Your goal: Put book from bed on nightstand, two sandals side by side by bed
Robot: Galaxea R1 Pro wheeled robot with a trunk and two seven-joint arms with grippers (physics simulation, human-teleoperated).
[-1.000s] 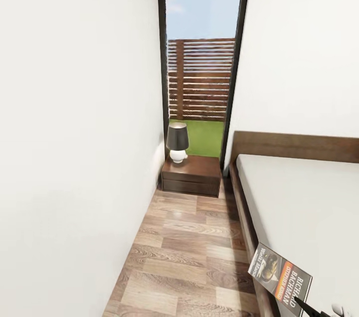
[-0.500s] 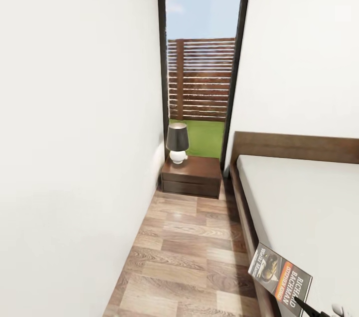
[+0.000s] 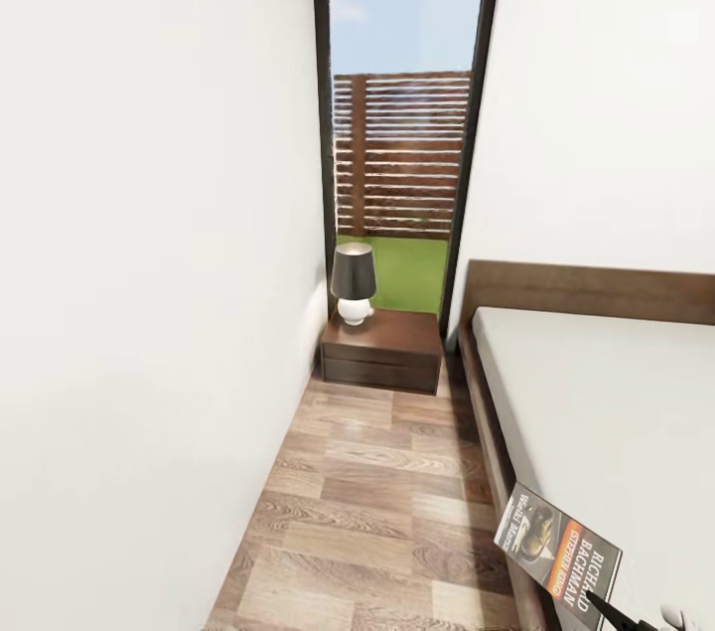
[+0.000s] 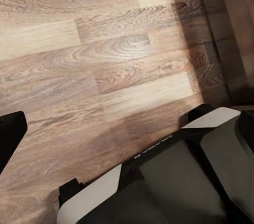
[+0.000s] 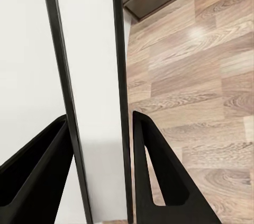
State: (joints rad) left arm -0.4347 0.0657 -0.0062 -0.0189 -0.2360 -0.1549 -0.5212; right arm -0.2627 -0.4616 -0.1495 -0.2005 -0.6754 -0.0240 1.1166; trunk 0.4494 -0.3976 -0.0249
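Note:
The book (image 3: 556, 552), dark with an orange band, hangs tilted over the bed's near left edge at the lower right of the head view. My right gripper (image 3: 608, 611) is shut on it. In the right wrist view the book (image 5: 90, 75) stands edge-on between the two black fingers (image 5: 159, 181). The bed (image 3: 606, 412) runs along the right, with a pale mattress and a brown headboard. The nightstand (image 3: 382, 353) stands at the far end of the aisle. My left gripper (image 4: 127, 134) hangs open over the plank floor, one fingertip (image 4: 11, 136) in sight. The sandals are out of view.
A white wall (image 3: 149, 313) closes the aisle's left side. A dark-shaded lamp (image 3: 354, 285) takes up the nightstand's left half. Behind it is a tall glass door (image 3: 402, 114) to a fence and grass. The robot's base (image 4: 174, 181) lies under the left wrist.
The head view has shifted very slightly. The book and the right gripper keep the same place in it.

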